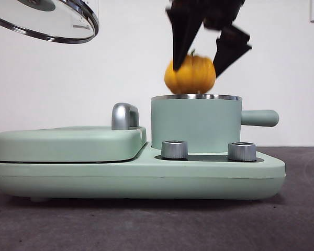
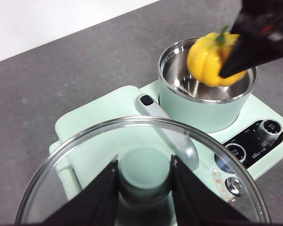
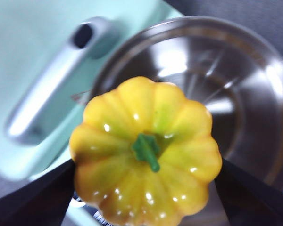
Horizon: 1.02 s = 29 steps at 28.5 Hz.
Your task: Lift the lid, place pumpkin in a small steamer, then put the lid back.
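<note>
The yellow-orange pumpkin (image 1: pixel 193 78) (image 2: pixel 208 59) (image 3: pixel 146 150) hangs just above the steel rim of the open small steamer (image 1: pixel 196 125) (image 2: pixel 203 108) (image 3: pixel 245 94), stem up. My right gripper (image 1: pixel 196 72) (image 3: pixel 146 169) comes down from above, shut on the pumpkin with one jaw on each side. The bare steel inside of the pot shows below it. The glass lid (image 1: pixel 52 23) (image 2: pixel 85 155) is held high, up and to the left of the pot, tilted. My left gripper (image 2: pixel 145 162) is shut on its mint-green knob (image 2: pixel 144 181).
The steamer sits on a wide mint-green appliance base (image 1: pixel 136 175) with two steel knobs (image 1: pixel 174 149) at the front. Left of the pot lies the flat griddle cover (image 1: pixel 68 142) with a steel handle (image 1: pixel 124 115). The pot's side handle (image 1: pixel 259 117) points right.
</note>
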Tool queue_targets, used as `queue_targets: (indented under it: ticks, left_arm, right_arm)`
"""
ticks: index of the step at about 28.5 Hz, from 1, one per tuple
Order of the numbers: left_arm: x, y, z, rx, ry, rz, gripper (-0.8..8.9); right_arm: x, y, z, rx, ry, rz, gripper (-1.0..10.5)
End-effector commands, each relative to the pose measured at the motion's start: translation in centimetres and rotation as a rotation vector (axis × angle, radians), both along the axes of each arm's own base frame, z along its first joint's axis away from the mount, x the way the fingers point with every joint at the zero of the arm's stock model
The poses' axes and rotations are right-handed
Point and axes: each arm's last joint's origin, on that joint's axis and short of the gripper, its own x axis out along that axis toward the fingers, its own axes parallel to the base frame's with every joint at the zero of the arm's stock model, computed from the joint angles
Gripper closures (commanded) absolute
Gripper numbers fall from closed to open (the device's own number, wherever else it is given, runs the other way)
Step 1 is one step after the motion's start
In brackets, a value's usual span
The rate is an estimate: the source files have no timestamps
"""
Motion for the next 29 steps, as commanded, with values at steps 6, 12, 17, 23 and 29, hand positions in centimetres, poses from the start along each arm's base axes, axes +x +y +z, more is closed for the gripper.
queue_targets:
  ticks: [6, 12, 17, 23, 29]
  left_arm:
    - [0.0, -0.1, 0.8, -0.022, -0.046, -0.007, 8.02]
    - [0.0, -0.1, 1.0, -0.034, -0.062, -0.007, 8.02]
    - [0.1, -0.2, 1.1, -0.039, -0.069, -0.007, 8.02]
    - [0.1, -0.2, 1.1, -0.039, -0.069, -0.007, 8.02]
    - [0.1, -0.2, 1.1, -0.039, -0.069, -0.007, 8.03]
  right_arm:
    - [2.6, 0.9, -1.5, -0.076, -0.001, -0.006, 5.4]
    - [3.4, 1.2, -3.0, -0.098, 0.022, -0.005, 5.4]
    - [4.1, 1.6, -4.4, -0.113, 0.051, -0.003, 5.4]
    - [4.6, 2.1, -6.0, -0.14, 0.077, 0.003, 5.4]
    - [5.0, 2.3, -7.2, -0.168, 0.096, 0.001, 5.4]
